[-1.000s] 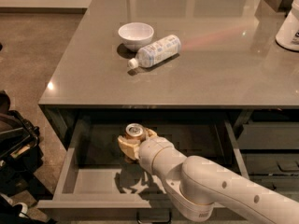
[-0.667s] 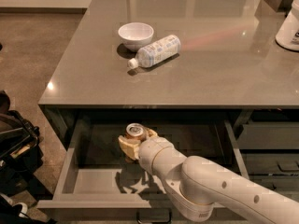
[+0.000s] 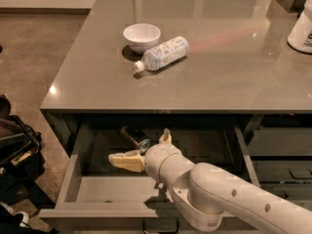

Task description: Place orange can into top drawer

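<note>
The top drawer is pulled out under the grey counter. The orange can lies on its side inside it, near the back, with its silver top facing the front right. My gripper is inside the drawer right by the can's top. It is open: one cream finger points left and the other points up. The can lies between the spread fingers; I cannot tell whether they touch it. My white arm reaches in from the lower right.
On the counter a white bowl stands beside a white plastic bottle lying on its side. A white container stands at the right edge. Narrower dark drawers are on the right. A dark bag sits on the floor at left.
The gripper held the can upright in the drawer before. Now its fingers have spread apart and the can has tipped over onto its side toward the drawer's back.
</note>
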